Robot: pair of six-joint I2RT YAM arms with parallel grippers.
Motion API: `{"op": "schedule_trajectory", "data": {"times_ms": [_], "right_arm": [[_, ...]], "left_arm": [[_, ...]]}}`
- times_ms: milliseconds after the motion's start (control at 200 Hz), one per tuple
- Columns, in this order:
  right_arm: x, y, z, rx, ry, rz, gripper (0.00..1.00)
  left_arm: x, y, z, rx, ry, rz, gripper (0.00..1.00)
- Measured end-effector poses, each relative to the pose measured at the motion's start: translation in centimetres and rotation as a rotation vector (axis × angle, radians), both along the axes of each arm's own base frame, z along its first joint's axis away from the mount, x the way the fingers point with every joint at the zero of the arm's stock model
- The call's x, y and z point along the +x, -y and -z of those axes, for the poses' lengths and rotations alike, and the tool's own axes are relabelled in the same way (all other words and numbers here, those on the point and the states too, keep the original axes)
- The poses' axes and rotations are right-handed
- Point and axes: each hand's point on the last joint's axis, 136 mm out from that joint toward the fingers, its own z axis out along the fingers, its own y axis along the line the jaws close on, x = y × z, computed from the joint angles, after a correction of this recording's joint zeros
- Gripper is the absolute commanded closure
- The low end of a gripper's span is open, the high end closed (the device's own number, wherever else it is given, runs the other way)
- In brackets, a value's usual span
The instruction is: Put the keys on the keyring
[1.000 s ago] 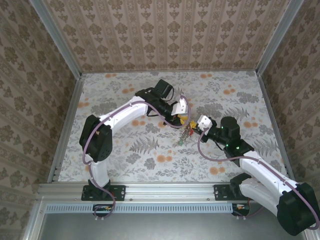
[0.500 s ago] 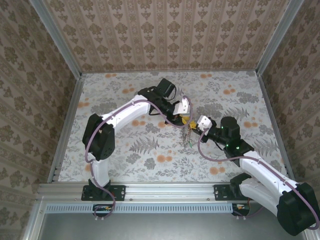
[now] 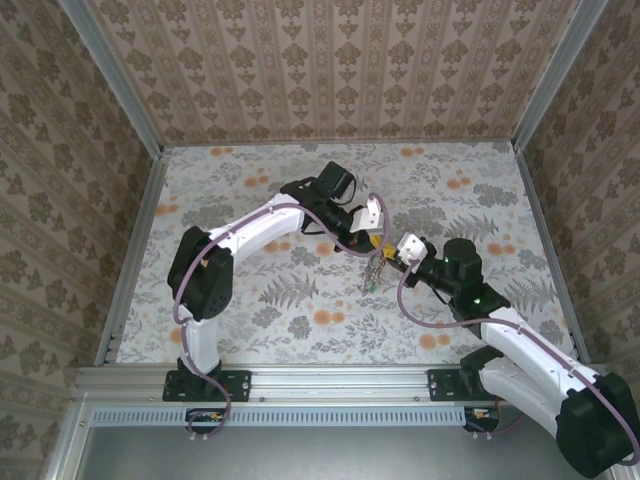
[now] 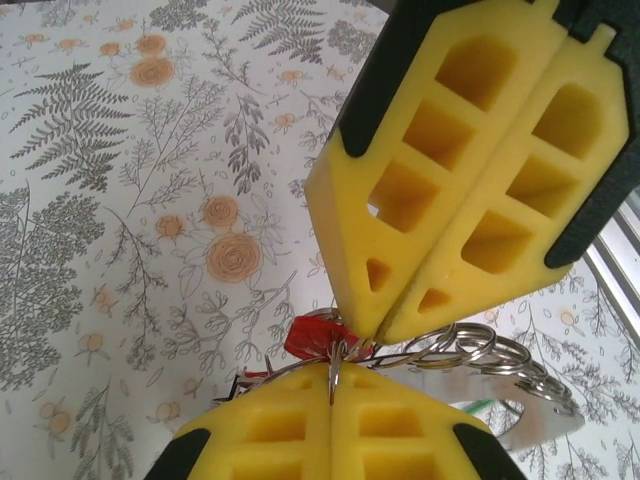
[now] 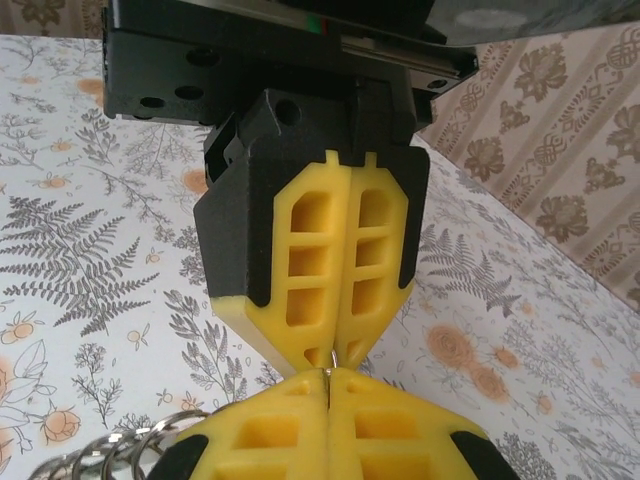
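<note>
Left pincer (image 3: 371, 240): closed tight, with a thin wire of the keyring (image 4: 478, 352) nipped in its seam.
Keyring: held up between both tips; its linked rings are seen trailing off to the right in the left wrist view.
Keys (image 3: 371, 277): hung in a bunch just below the meeting point, over the bench (image 3: 250, 310); a red head (image 4: 313, 338) is spotted beside the tips.
Right pincer (image 3: 388, 257): closed too, set nose to nose with the left, the same wire caught.
</note>
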Motion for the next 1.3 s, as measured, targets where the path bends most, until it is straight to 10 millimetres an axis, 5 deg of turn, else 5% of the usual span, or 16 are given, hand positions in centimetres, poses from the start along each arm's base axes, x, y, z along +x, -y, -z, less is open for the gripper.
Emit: {"op": "schedule_trajectory", "data": {"times_ms": [230,660,970,1300], "right_arm": [[-0.4,0.7,-0.5,-0.008,0.039,0.037,1.00],[-0.1,1.2,-0.9,-0.023,0.069,0.063,1.00],[1.1,1.6,-0.1,0.090,-0.065,0.128,0.73],[2.6,1.4,-0.1,0.197,-0.183,0.176,0.66]], "left_arm": [[-0.3,0.1,-0.3,-0.041,-0.045,-0.017,1.00],[2.4,-1.8,0.2,-0.057,-0.141,-0.162,1.00],[2.0,-1.7,-0.2,-0.078,-0.147,-0.173,1.00],[1.6,-1.0,-0.6,-0.092,-0.120,-0.169,1.00]]}}
